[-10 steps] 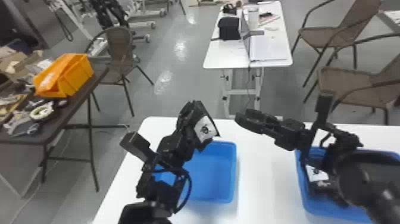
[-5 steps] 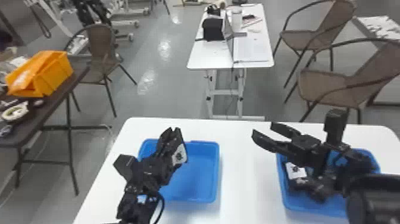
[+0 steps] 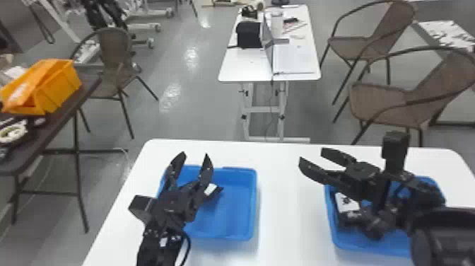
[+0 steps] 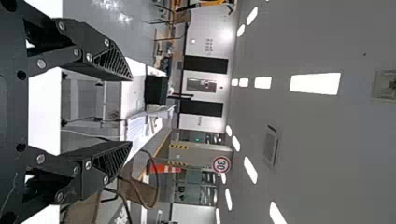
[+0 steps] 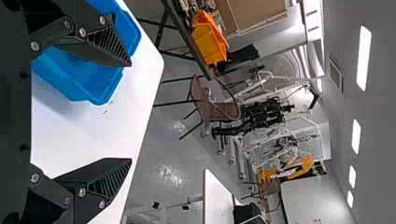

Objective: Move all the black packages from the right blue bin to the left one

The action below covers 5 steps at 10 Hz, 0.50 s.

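Clearly, head view shows package in right bin

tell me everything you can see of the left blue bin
The left blue bin is a shallow, rounded-corner tray, plastic by its look, sitting upright on the white table. Its right side is bare. A black package with a white label shows within its walls, partly hidden by the open left claw. That arm covers the bin's near left corner; whether they touch, I can't tell.

Robotics lab, I'd say — black robot hardware and white wheeled frames beyond the left gripper; laptop ahead to its right
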Each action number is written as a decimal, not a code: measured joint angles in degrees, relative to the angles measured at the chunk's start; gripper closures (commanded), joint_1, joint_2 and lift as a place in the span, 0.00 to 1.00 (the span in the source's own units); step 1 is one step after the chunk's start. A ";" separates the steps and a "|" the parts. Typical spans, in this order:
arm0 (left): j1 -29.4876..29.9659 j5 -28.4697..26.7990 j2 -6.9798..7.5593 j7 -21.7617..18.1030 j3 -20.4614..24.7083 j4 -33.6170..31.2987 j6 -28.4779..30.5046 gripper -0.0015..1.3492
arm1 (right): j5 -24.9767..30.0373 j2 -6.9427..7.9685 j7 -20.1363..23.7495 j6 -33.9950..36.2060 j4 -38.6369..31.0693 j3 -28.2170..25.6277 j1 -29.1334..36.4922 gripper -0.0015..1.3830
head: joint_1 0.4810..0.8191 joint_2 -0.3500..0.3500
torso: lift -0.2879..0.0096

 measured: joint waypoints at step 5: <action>9.74 2.84 0.00 5.93 2.54 -17.91 0.31 0.12 | 4.85 0.32 -20.22 -3.33 -13.20 -5.85 15.73 0.24 | 0.63 0.62 | 0.97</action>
